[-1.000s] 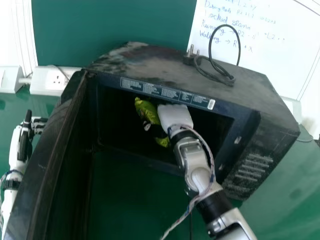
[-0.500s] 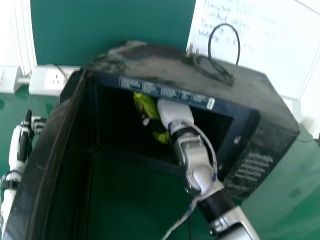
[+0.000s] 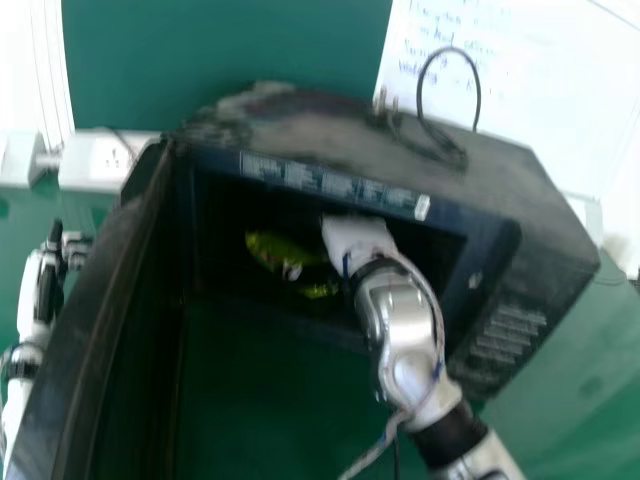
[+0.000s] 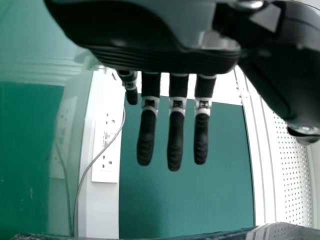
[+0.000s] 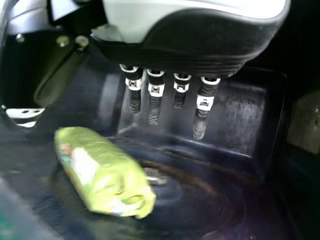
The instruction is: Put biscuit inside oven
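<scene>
Head view: biscuit packet [image 3: 275,250] inside the oven [image 3: 300,130], left of the right hand [image 3: 358,240]; open door [image 3: 98,305] between left hand [image 3: 50,280] and cavity; cable [image 3: 478,95] on oven top. Left wrist view: fingers straight. Right wrist view: fingers extended, empty; green, white-patched packet flat on oven floor, apart from them.

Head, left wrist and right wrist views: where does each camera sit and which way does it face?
Head view: on the head, facing forward and down at the oven; both arms and hands show, left and right.
Left wrist view: at the left wrist, facing past the left hand toward a socket strip and green panel.
Right wrist view: at the right wrist, facing past the right hand into the oven.
Shared by head and right wrist: right hand, biscuit, oven interior.
</scene>
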